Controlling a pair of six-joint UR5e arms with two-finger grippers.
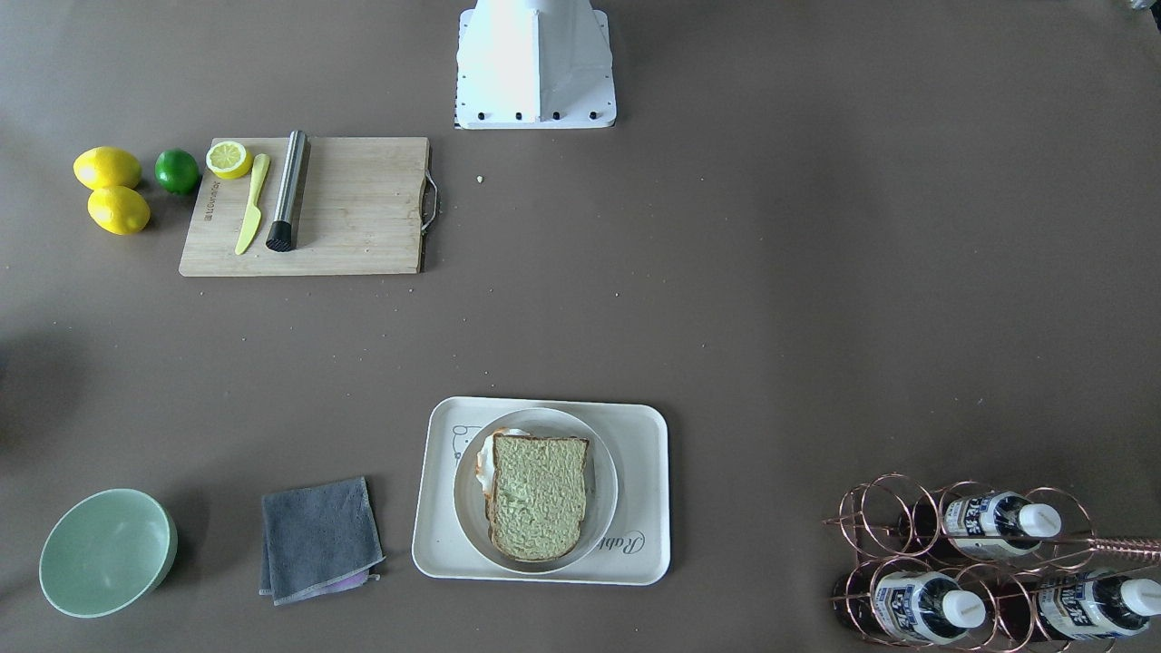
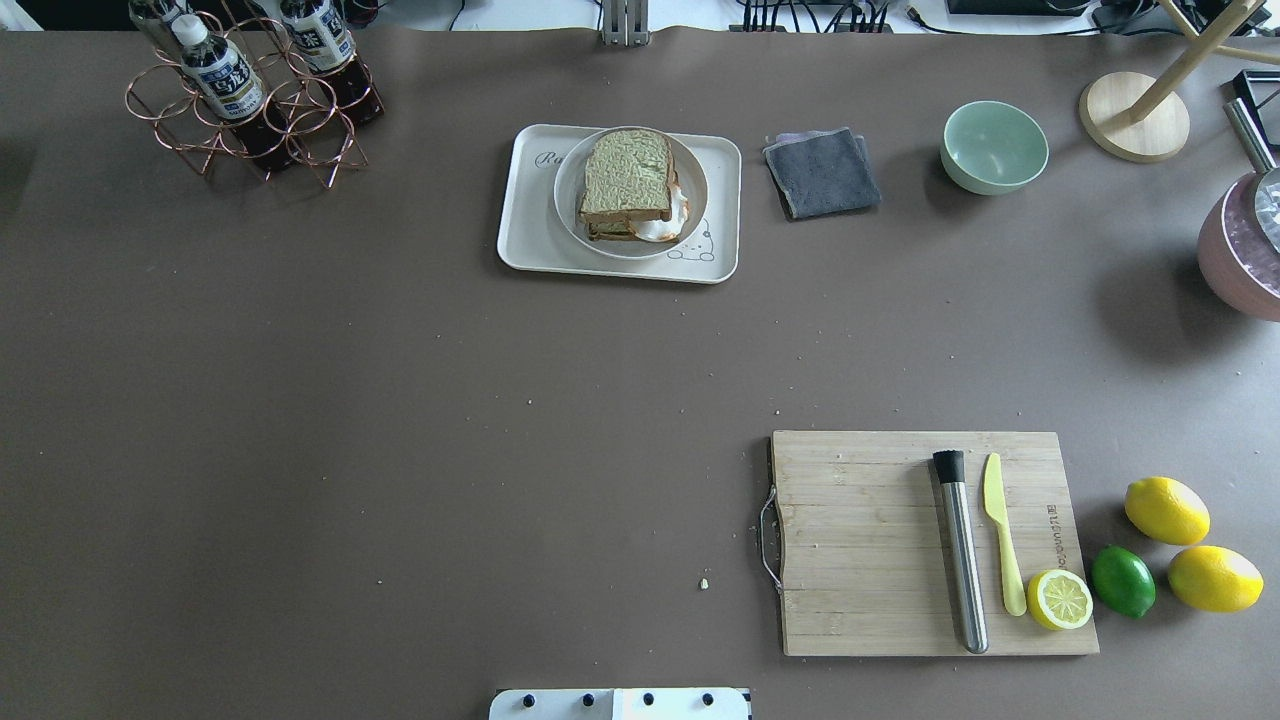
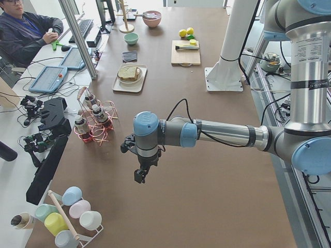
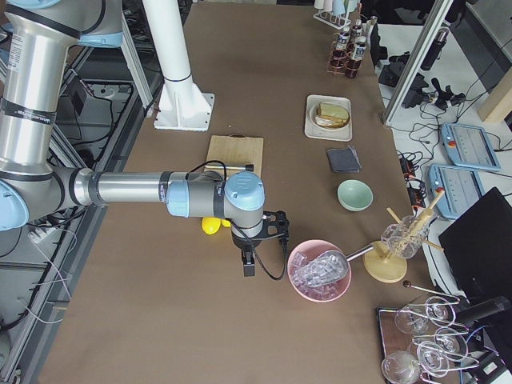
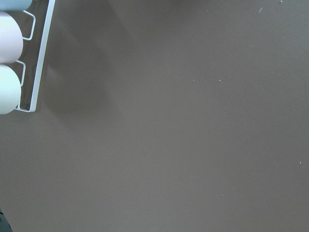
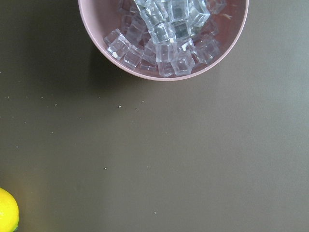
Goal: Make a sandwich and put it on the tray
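Observation:
The sandwich [image 1: 537, 494] is two toast slices stacked with a white fried egg [image 2: 665, 228] sticking out between them. It lies on a round white plate [image 1: 606, 472] that stands on the cream tray [image 1: 644, 544], at the table's far side from the robot. It also shows in the overhead view [image 2: 628, 180]. My left gripper [image 3: 140, 175] hangs over bare table near the left end, far from the tray. My right gripper [image 4: 249, 268] hangs beside a pink ice bowl [image 4: 318, 270] near the right end. Both show only in side views, so I cannot tell whether they are open or shut.
A wooden cutting board [image 2: 860, 540] carries a steel muddler, a yellow knife and a lemon half, with lemons and a lime beside it. A grey cloth [image 2: 822, 172] and a green bowl [image 2: 994, 147] lie right of the tray. A copper bottle rack [image 2: 250, 95] stands on its left.

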